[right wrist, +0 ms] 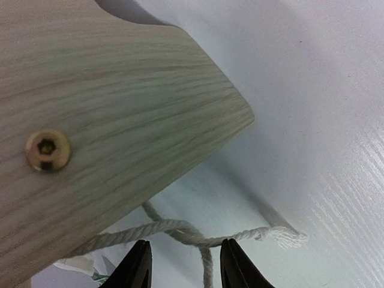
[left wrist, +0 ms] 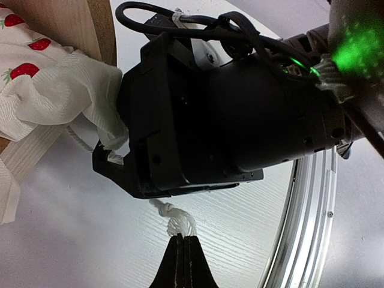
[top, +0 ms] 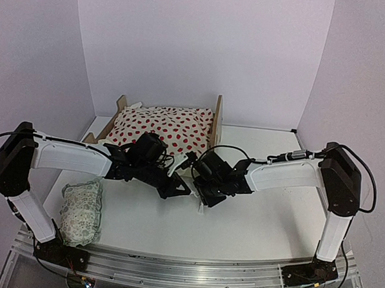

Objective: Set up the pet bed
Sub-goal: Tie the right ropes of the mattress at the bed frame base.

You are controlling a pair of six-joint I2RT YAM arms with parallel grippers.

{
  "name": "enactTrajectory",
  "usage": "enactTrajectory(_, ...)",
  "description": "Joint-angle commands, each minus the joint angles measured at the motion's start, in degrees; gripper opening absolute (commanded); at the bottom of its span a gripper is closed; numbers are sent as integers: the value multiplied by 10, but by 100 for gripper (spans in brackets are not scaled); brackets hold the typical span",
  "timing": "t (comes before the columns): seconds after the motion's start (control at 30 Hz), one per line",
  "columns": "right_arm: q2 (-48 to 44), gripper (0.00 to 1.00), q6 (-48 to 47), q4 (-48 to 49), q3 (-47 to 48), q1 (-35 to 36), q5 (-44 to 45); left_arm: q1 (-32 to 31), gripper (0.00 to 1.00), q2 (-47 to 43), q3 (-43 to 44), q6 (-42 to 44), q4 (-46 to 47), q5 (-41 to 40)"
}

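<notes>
The pet bed [top: 217,123] has both pincers at its near corner. The left pincer [left wrist: 183,239] is closed on the knotted end of a white cord [left wrist: 174,219]. The right pincer [right wrist: 185,245], just beside it, is open, with the cord between its fingers. The bed stands at the back of the bench [top: 266,219], and a red-dotted cushion [top: 164,126] lies on it.

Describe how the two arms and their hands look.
The left arm and right arm match: white shell links between bulky black joint housings, black cables looping outside, black bases on a silver aluminium rail. The left hand and right hand each end in two slim black fingers. A green light glows by the right wrist.
</notes>
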Motion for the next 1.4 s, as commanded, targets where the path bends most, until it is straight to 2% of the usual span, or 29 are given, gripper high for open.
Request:
enactTrajectory(0.0,-4,40,1,26,-27,1,44,6,0,-24,21,2,15,13)
enactTrajectory(0.27,-3,39,-23,67,-51,-4,75,13,0,-35,16,-1,20,22)
enactTrajectory(0.5,9,37,-79,100,-28,-15,75,15,0,-39,11,-6,28,29)
enactTrajectory(0.83,-2,28,-107,118,-48,-28,77,17,0,-44,8,-13,38,36)
enactTrajectory(1.03,-4,31,-128,127,-43,-29,59,17,0,-46,5,-12,38,35)
enactTrajectory(1.1,-6,27,-139,127,-43,-30,61,17,0,-48,2,-10,42,38)
enactTrajectory(1.2,-6,14,-160,128,-43,-30,60,17,0,-50,-3,-10,50,40)
enactTrajectory(1.37,-15,5,-199,129,-41,-31,46,21,0,-45,-11,-8,78,16)
